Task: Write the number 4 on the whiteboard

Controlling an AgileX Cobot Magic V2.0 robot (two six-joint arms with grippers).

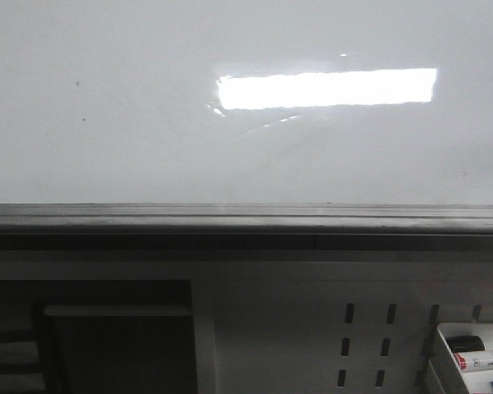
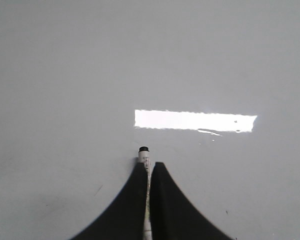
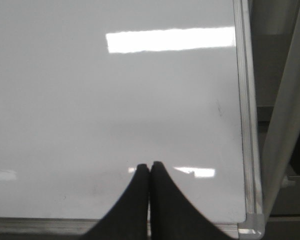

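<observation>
The whiteboard (image 1: 148, 123) is a glossy white surface with a bright rectangular reflection; it fills the upper front view, and neither arm shows there. No number 4 is visible on it. In the left wrist view my left gripper (image 2: 149, 165) is shut on a white marker (image 2: 144, 156), whose black tip points at the whiteboard (image 2: 65, 75) just below the reflection. In the right wrist view my right gripper (image 3: 149, 165) is shut with nothing between its fingers, over the whiteboard (image 3: 90, 100) near its corner.
A dark grey ledge (image 1: 246, 220) runs along the board's near edge. Below it is a grey perforated panel (image 1: 370, 336). A white tray (image 1: 444, 361) at the lower right holds markers (image 1: 481, 359). The board's metal frame (image 3: 245, 110) and a pale strut (image 3: 285, 125) stand beside my right gripper.
</observation>
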